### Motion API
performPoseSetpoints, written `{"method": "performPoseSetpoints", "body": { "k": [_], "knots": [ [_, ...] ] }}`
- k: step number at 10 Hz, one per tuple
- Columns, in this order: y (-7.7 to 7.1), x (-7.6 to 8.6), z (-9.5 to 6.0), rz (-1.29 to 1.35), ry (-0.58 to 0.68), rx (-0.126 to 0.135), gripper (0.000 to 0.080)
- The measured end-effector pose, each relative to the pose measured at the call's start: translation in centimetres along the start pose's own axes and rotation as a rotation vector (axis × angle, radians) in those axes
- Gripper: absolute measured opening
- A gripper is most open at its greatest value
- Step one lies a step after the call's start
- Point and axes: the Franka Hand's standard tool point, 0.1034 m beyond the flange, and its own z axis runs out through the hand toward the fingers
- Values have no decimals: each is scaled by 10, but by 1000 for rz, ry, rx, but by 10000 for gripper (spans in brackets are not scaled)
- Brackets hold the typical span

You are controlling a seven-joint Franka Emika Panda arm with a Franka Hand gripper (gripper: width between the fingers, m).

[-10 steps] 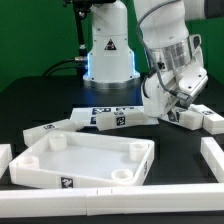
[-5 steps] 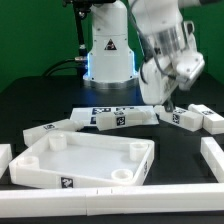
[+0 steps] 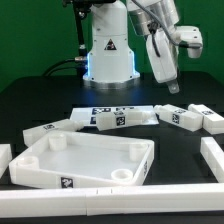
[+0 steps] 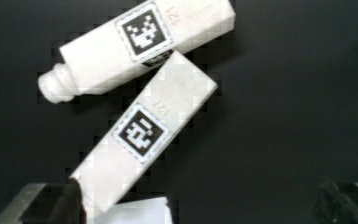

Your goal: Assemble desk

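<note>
The desk top lies rim up at the front, with round sockets in its corners. One tagged leg lies off its exterior-view left corner and another lies behind it. Two more legs lie touching end to side at the exterior view's right. My gripper hangs well above these two, open and empty. In the wrist view both legs show far below, and my gripper has its fingers wide apart with nothing held.
The marker board lies behind the desk top. Long white border bars run along the front, the exterior view's right and left. The robot base stands at the back.
My gripper has risen from around the left one of the two right-hand legs to well above them. The legs and the desk top have not moved.
</note>
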Motion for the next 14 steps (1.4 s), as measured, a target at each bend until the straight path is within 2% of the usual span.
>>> {"method": "performPoseSetpoints", "body": {
  "k": [1,12,13,14],
  "knots": [
    [-5,18,-2,-177,-2,8,648],
    [-5,18,-2,-177,-2,8,648],
    [-5,34,-5,-485,-9,2,648],
    [-7,39,-7,-373,-8,8,648]
  ]
}}
